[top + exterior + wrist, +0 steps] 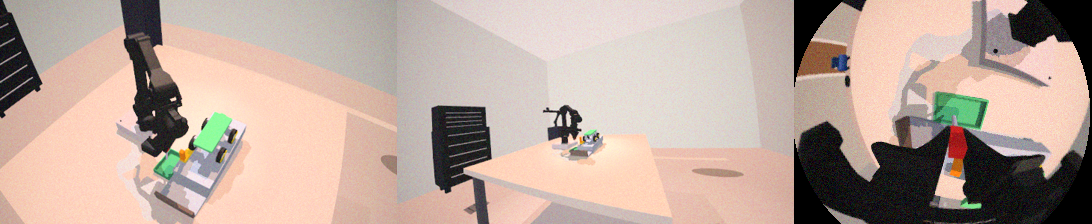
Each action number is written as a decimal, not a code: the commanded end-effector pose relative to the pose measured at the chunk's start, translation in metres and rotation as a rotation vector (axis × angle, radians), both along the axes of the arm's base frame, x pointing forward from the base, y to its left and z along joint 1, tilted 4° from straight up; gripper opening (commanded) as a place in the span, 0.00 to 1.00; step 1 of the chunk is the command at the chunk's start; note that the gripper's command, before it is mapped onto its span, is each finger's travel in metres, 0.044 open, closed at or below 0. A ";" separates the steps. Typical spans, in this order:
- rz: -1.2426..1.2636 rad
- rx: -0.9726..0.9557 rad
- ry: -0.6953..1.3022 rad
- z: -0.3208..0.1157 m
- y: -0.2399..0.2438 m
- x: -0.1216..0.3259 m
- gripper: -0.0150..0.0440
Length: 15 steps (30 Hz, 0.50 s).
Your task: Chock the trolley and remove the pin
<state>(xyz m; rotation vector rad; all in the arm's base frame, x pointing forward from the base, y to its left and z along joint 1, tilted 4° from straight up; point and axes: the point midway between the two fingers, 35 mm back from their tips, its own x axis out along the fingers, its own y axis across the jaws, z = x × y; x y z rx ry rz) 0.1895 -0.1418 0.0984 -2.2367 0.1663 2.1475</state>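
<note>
My gripper [168, 148] [957, 131] is shut on the red-headed stop pin [166, 154] [957, 143]. The pin's pale shaft points down over the green tray [168, 163] [966, 107], and the pin is clear of the ramp [189, 184] [1009, 141]. The green-topped trolley [213, 132] [591, 132] stands on the upper part of the ramp. The yellow chock [182, 155] [581, 140] stands at the downhill side of the trolley's tray-side lower wheel; its orange handle shows between the fingers in the wrist view. Whether chock and wheel touch is too small to tell.
The tray lies beside the ramp's lower half. A brown stop board [174, 204] crosses the ramp's foot. The arm's pale base plate [128, 126] [1034, 62] lies on the other side of the tray. A black drawer cabinet [464, 145] stands away from the table.
</note>
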 end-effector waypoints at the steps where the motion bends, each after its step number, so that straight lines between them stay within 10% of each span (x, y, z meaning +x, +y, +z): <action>1: -0.005 -0.054 0.001 -0.010 -0.003 0.000 0.25; 15: -0.007 -0.079 0.002 -0.051 -0.022 -0.001 0.25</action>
